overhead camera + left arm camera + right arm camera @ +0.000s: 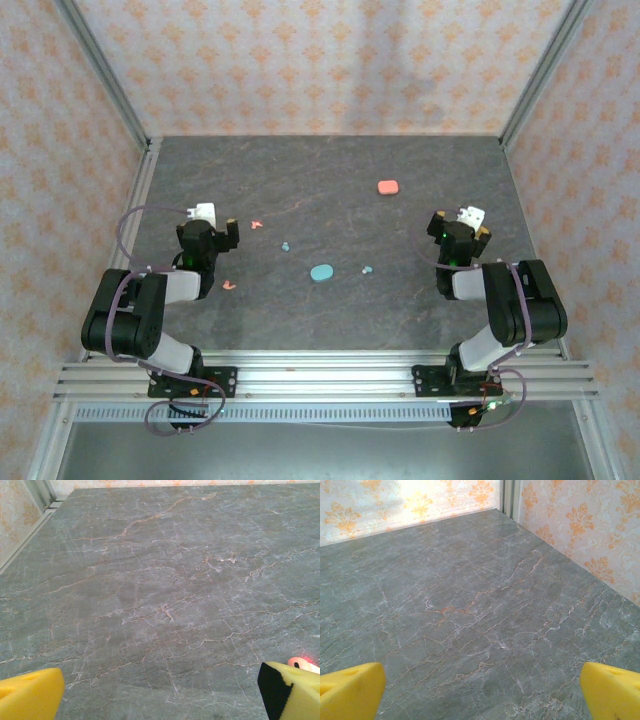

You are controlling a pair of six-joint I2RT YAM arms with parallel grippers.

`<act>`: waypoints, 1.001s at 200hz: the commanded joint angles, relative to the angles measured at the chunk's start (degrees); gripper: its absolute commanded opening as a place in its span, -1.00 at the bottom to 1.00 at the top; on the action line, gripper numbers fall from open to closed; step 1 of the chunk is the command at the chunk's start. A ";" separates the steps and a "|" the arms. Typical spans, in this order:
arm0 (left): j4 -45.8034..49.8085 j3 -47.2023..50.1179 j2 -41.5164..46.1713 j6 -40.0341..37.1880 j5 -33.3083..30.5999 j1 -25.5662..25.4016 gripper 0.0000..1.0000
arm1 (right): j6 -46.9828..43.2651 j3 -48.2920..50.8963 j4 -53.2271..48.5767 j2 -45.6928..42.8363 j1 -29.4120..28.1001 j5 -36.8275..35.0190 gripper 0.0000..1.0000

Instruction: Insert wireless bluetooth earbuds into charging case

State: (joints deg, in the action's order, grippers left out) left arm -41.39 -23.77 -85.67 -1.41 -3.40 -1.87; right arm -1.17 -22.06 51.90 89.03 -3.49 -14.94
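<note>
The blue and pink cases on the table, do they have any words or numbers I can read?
No readable text anywhere.
The teal case and the coral-pink case look plain, though too small to be sure.
The wallpaper shows only an orange pattern, no letters.

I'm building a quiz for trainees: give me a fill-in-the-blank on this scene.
The teal case lies ___ to the arm bases than the coral-pink case. Outside the cases lie ___ earbuds. The left fingers and the right fingers both stand ___, holding nothing.
Missing: closer; four; open.
</note>
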 commanded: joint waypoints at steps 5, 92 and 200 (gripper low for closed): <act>-0.58 -0.93 -0.11 0.36 -0.29 -0.42 1.00 | 0.23 0.79 0.84 -0.31 -0.21 0.44 0.99; -0.54 -1.01 -0.12 0.34 -0.29 -0.42 1.00 | 0.24 0.71 0.84 -0.24 -0.21 0.45 0.99; 26.97 -13.35 11.34 3.07 2.59 -1.57 1.00 | 1.42 -1.51 -15.45 -12.80 -0.28 0.84 0.99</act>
State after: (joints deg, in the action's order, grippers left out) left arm -25.82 -31.73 -78.39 -0.78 -3.33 -2.26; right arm -1.15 -20.27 48.34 83.57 -3.49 -14.68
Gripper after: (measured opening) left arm 0.991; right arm 0.993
